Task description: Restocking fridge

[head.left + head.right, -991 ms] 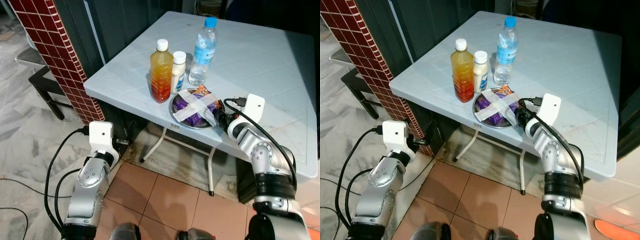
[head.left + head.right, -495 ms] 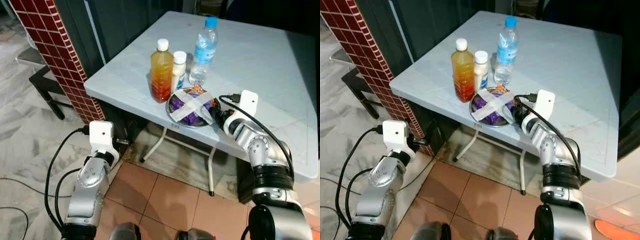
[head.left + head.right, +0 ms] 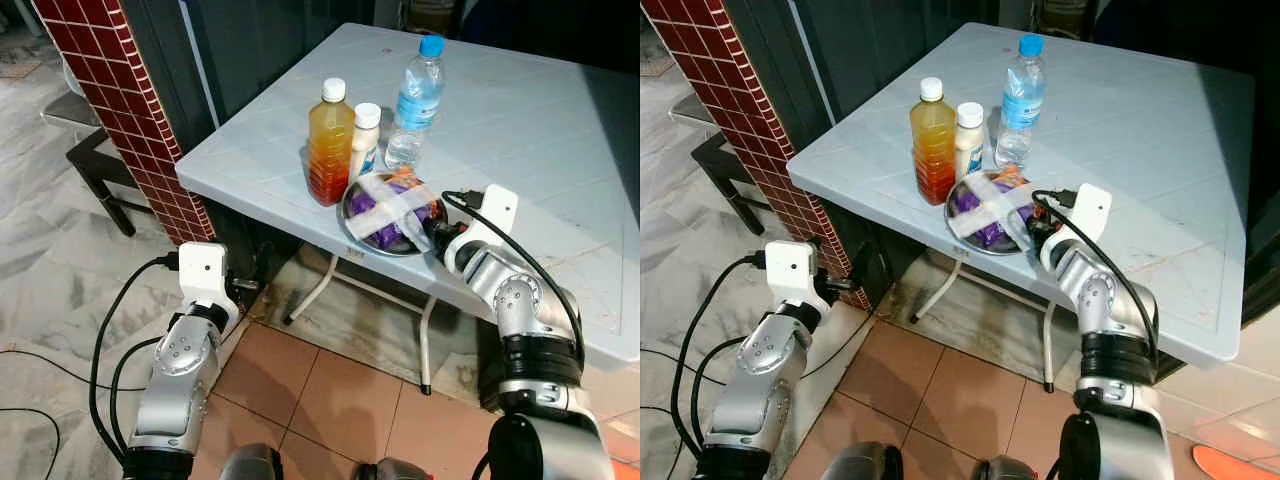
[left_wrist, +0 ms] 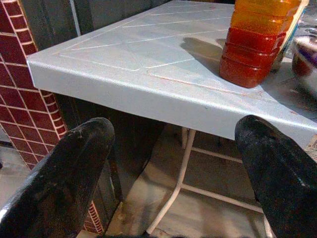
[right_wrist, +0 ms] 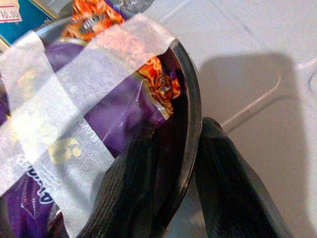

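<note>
The right gripper [image 5: 171, 183] is pinching the rim of the metal bowl [image 3: 352, 217], one finger inside and one outside. The bowl, holding taped purple snack packets [image 3: 380, 208], is sitting near the edge of the grey table [image 3: 520, 120], beside the orange juice bottle [image 3: 329, 143]. The left gripper [image 4: 173, 163] is held spread wide in front of the table edge, touching nothing.

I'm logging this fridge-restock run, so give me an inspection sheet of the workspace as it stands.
Surface: pale blue table, bare areas scuffed.
Job's things: metal bowl of taped purple packets near the front edge; amber bottle, small white bottle and water bottle upright behind it.
Clutter: nothing seen.
Grippers: right gripper pinches the bowl's rim; left gripper open in front of the table edge.
Cables: black leads on both arms.
Surroundings: red tiled pillar, tiled floor.
</note>
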Robot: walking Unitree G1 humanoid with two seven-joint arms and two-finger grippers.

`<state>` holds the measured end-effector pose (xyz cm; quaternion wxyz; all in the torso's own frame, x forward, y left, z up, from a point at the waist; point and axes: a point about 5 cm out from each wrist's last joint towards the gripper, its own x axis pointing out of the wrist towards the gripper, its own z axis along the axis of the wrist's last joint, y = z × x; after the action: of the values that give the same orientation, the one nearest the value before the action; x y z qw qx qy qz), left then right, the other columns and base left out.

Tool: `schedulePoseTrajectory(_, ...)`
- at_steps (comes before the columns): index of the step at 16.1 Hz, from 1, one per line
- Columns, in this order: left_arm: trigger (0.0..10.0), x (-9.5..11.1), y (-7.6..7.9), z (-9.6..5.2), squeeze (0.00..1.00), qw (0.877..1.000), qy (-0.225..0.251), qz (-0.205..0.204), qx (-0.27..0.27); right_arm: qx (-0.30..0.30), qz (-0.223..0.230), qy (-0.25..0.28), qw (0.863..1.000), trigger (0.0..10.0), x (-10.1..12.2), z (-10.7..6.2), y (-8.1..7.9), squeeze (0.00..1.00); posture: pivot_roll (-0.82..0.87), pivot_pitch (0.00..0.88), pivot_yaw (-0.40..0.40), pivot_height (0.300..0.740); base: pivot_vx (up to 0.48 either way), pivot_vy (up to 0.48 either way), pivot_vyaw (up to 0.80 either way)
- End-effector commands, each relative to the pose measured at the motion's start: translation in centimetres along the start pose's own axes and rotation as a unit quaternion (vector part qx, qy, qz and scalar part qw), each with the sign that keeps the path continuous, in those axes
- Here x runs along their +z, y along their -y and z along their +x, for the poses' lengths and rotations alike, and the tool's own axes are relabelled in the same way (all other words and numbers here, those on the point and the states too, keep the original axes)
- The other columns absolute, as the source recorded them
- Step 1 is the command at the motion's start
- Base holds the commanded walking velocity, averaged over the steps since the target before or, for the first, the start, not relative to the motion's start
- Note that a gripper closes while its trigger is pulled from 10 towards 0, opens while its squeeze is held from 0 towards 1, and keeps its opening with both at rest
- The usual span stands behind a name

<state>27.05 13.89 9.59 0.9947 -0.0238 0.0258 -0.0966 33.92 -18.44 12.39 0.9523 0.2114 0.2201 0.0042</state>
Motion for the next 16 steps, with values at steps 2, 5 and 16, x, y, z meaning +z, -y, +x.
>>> schedulePoseTrajectory(2,10.0,0.1,-0.1,-0.1,0.00,1.000,0.002,0.002,0.001,-0.011,0.026,-0.044,0.999,0.0,-2.0,0.2,0.5,0.00,0.05,0.053,0.035,0.740,0.000,0.000,0.00)
schedulePoseTrajectory(5,10.0,0.1,-0.1,-0.2,0.00,1.000,0.004,0.001,0.004,-0.025,0.048,-0.041,0.998,0.0,-1.9,0.2,0.8,0.00,0.05,0.054,0.032,0.740,0.000,0.000,0.00)
schedulePoseTrajectory(16,10.0,0.2,-0.1,-0.1,0.00,1.000,0.007,0.001,0.001,-0.107,0.141,0.102,0.979,0.0,-1.4,-1.4,1.6,0.00,0.04,0.055,0.036,0.740,0.000,0.000,0.00)
